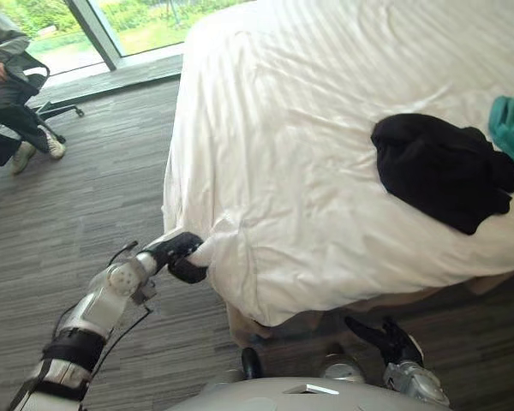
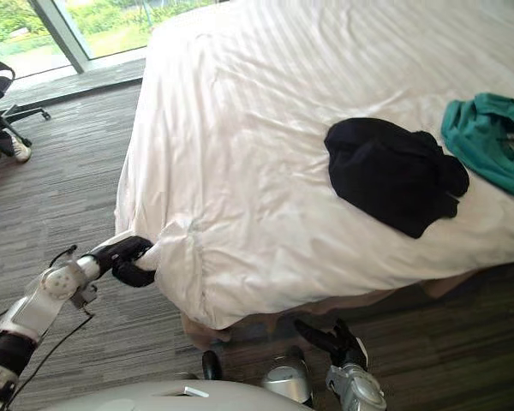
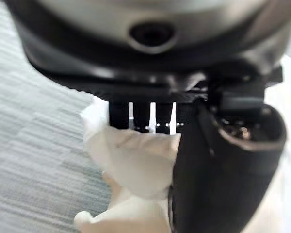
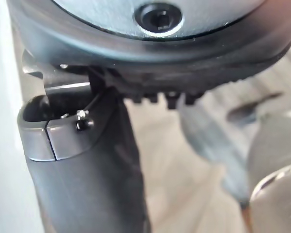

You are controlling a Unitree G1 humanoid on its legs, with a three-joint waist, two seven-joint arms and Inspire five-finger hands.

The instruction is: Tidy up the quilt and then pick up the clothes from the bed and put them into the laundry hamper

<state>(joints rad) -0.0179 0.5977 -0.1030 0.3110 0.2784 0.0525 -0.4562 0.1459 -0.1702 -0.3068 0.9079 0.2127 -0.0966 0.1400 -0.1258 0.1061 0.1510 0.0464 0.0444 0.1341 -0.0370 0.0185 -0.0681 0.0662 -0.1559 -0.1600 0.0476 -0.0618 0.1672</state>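
A white quilt (image 1: 308, 145) covers the bed and hangs over its near edge. My left hand (image 1: 182, 255) is shut on a bunched fold of the quilt (image 3: 136, 160) at the bed's near left corner. A black garment (image 1: 441, 169) lies in a heap on the quilt toward the right, and a teal garment (image 2: 488, 137) lies beyond it at the right edge. My right hand (image 1: 385, 338) hangs low in front of the bed's near edge, fingers straight, holding nothing.
Grey striped carpet (image 1: 86, 205) spreads to the left of the bed. A person (image 1: 4, 51) sits on an office chair at the far left by a large window (image 1: 137, 21).
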